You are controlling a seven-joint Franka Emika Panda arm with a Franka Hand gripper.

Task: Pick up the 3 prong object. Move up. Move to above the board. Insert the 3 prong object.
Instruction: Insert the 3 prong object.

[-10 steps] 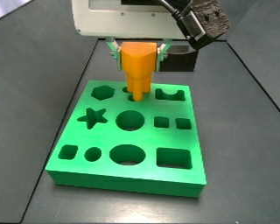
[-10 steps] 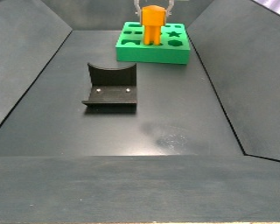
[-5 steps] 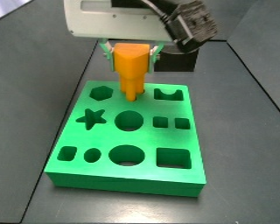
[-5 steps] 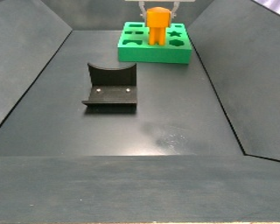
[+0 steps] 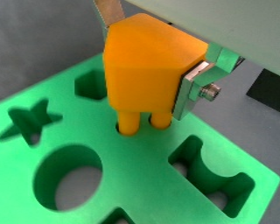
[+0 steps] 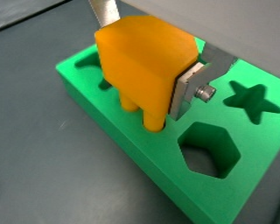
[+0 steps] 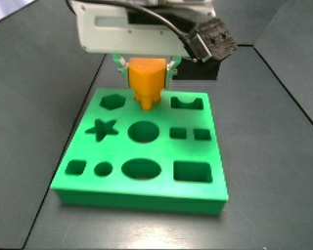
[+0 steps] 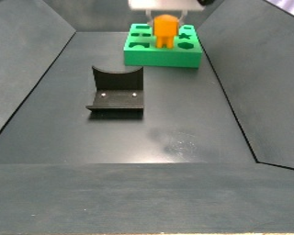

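My gripper is shut on the orange 3 prong object, which shows in both wrist views and both side views. Its blocky top sits between the silver fingers. It stands upright over the far edge of the green board, between the hexagon cutout and the notch cutout. Its thin legs reach down into the small holes in the board. The hole rims still show around the legs.
The dark fixture stands on the black floor, nearer than the board. A dark block lies behind the board. Sloped dark walls rise on both sides of the floor.
The gripper has moved down with the 3 prong object. Its legs have gone further into the board's small holes and the orange block sits lower.
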